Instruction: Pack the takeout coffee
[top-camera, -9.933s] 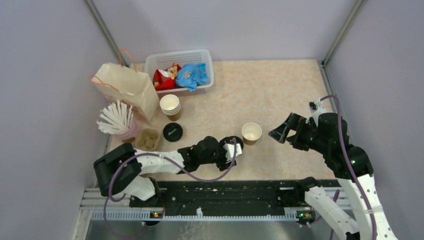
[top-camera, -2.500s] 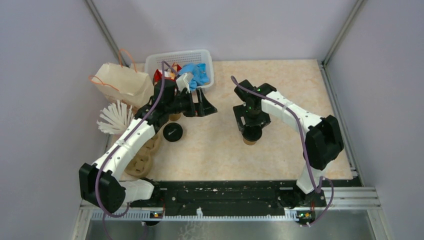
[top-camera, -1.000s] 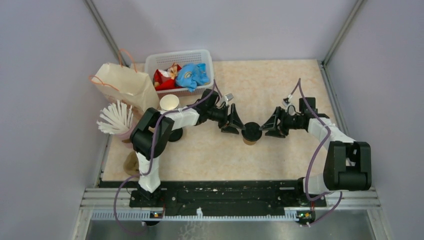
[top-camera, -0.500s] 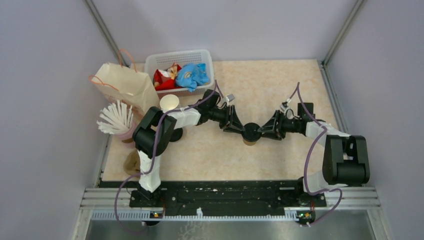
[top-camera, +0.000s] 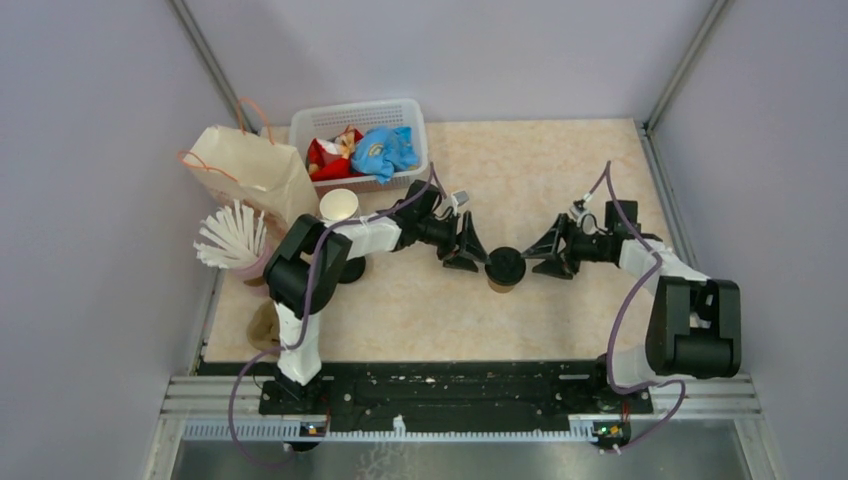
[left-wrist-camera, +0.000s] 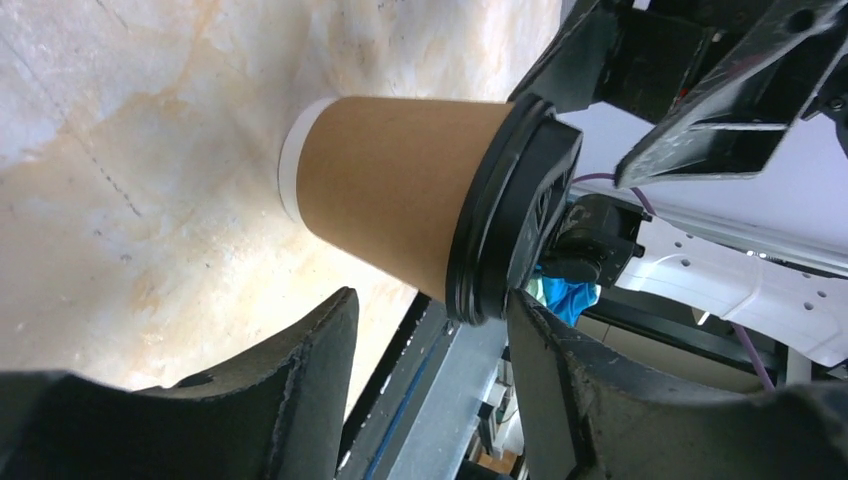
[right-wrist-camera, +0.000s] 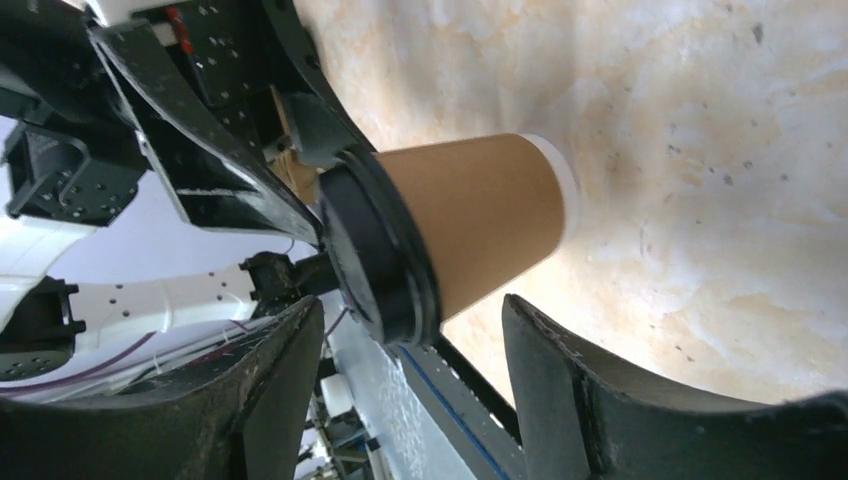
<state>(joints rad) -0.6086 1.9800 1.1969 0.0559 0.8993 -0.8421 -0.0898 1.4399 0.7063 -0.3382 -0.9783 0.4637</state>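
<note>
Two spread-fingered grippers, left gripper (top-camera: 470, 243) and right gripper (top-camera: 546, 250), flank the lidded, ungrasped takeout coffee (top-camera: 505, 268); packing it is not yet done.

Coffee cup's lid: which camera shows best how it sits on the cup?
Left wrist: the lid shows side-on and large, its skirt over the rim of the cup. Right wrist is nearly as good, also side-on. Top external shows only the lid's round black top, nothing of the rim.
</note>
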